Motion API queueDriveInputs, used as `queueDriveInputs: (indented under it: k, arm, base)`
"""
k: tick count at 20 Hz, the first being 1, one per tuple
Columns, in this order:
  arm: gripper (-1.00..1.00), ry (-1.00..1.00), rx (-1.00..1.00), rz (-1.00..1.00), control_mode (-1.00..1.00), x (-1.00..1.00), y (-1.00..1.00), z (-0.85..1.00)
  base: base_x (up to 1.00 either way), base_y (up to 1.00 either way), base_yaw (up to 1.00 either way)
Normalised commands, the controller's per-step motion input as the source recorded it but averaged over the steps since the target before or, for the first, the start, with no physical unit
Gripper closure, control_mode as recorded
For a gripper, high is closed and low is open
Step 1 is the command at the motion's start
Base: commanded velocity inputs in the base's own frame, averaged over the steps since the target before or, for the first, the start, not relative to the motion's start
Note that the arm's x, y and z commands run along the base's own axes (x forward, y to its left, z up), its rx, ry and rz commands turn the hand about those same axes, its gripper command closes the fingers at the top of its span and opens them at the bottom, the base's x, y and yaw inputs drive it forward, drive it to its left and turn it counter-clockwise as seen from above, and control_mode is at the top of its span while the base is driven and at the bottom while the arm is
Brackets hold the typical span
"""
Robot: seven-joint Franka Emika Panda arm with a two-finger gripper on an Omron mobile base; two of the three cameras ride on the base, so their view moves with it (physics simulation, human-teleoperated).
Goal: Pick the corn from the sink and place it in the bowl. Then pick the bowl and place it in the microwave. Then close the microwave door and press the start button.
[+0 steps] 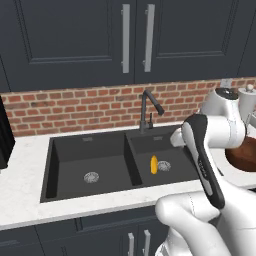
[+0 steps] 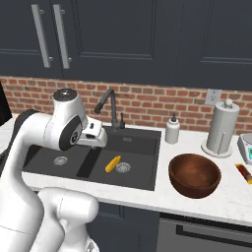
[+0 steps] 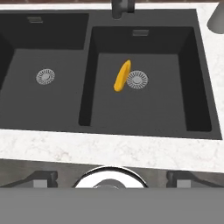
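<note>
No step of the task is judged complete: the corn (image 3: 122,75) is seen lying on the floor of the right basin of the sink (image 3: 144,127), just beside the round silver drain (image 3: 137,79), and the bowl (image 2: 194,175) is seen empty on the counter (image 2: 162,194) to the right of the sink. The gripper (image 3: 112,178) is held well above the sink with its jaws spread wide and nothing between them. The corn is noted as a long, slender yellow-orange cob, lying on its side.
</note>
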Motion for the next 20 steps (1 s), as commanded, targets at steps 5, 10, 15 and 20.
queueDriveInputs:
  k: [5,10,15,20]
  arm:
    - [-1.00,0.00,0.00,0.00,-1.00,0.20,-0.20,-0.29]
    - [-1.00,-0.01,0.00,0.00,-1.00,0.32,-0.20,-0.22]
    - [-1.00,0.01,0.00,0.00,-1.00,0.46,-0.07,-0.20]
    - [-1.00,0.03,0.00,0.00,-1.00,0.53,-0.09,-0.17]
  base:
    - [0.00,0.00,0.00]
    - [0.00,0.00,0.00]
    - [0.00,0.00,0.00]
    - [0.00,0.00,0.00]
